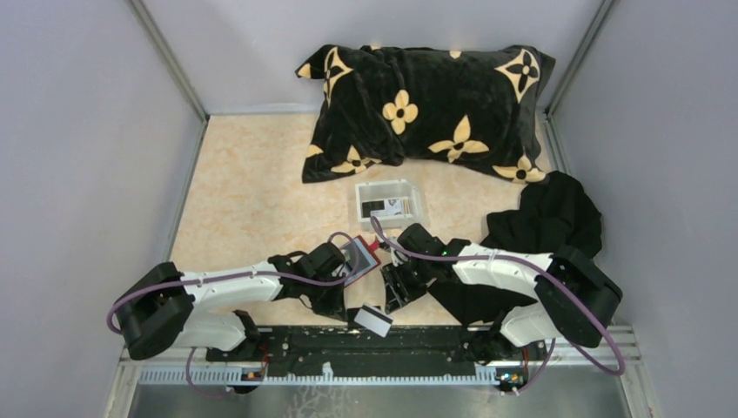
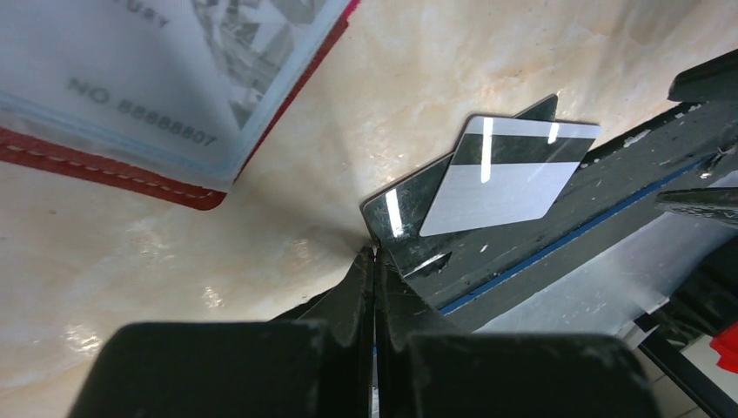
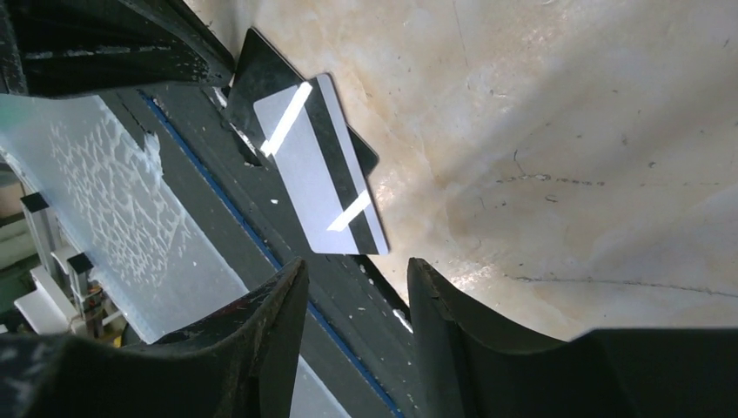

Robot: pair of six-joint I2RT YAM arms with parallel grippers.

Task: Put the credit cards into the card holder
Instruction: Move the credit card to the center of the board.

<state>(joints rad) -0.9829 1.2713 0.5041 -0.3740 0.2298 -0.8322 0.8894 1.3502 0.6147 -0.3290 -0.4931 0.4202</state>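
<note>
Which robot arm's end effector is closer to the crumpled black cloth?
Right. The right end effector hangs open just left of the black cloth; the left end effector, shut, sits farther left.

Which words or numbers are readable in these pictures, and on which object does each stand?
"NO 88888807", blurred, digits uncertain: in a clear pocket of the card holder.
"…URY", cut off: same pocket, above.
Credit cards in the white tray: print too small to read.
</note>
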